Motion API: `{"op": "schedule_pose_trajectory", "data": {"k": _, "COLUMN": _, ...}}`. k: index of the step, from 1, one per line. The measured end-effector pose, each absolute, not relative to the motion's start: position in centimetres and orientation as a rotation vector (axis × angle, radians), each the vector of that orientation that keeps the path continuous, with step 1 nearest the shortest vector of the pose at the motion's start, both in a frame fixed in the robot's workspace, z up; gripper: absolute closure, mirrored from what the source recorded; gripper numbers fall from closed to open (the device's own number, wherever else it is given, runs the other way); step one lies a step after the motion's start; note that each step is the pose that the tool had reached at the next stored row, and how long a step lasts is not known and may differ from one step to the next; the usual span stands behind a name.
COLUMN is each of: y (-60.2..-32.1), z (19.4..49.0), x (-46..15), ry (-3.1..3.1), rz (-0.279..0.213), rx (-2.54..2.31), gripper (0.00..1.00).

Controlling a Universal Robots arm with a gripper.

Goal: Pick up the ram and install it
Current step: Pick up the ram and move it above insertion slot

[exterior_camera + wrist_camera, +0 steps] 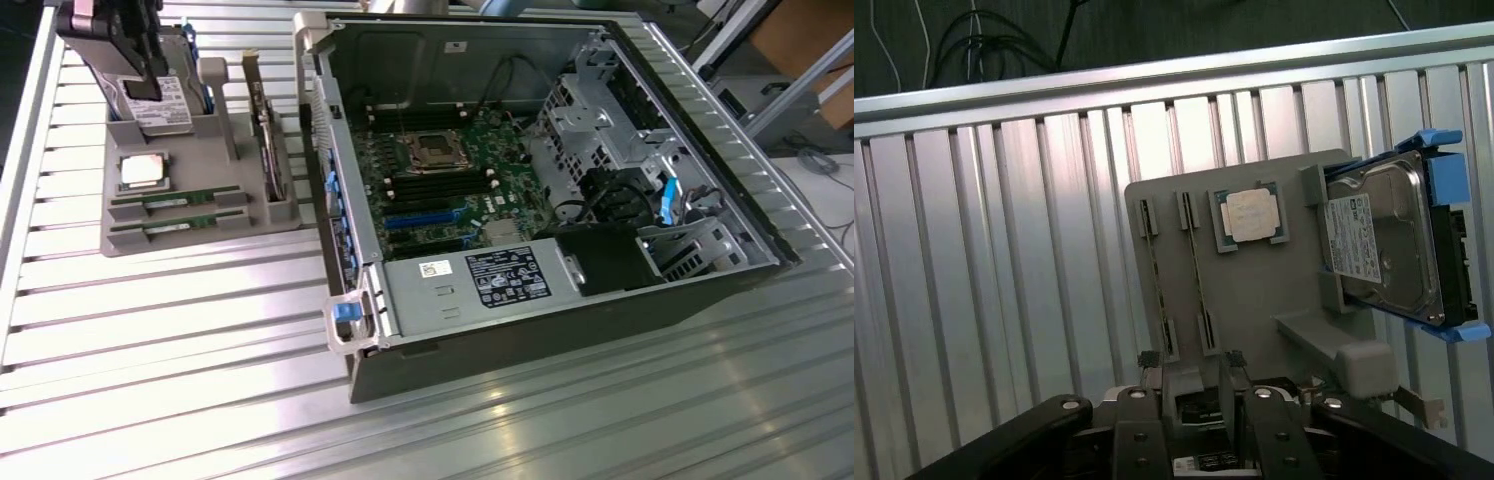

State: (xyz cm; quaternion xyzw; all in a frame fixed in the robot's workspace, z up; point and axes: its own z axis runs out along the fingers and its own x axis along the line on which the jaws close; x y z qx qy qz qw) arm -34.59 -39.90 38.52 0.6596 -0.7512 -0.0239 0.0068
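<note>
Your hand [1191, 362] hangs over the grey holder [1254, 300] on the worktop [1004, 300], fingers apart and empty. The ram [1196, 270] stands on edge in its slot beside its twin [1154, 280], likely so its long upper edge is free for pinching.

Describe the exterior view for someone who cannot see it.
An open computer case lies on a ribbed metal table. On the exterior view's left, a grey tray holds two ram sticks, a processor and a drive, the gripper above it.
</note>
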Motion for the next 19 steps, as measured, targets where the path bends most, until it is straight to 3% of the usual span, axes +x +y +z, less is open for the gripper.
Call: {"op": "schedule_pose_trajectory", "data": {"k": 19, "y": -39.9, "z": 36.7, "x": -34.6, "ry": -2.35, "rz": -0.075, "rx": 2.063, "gripper": 0.64}}
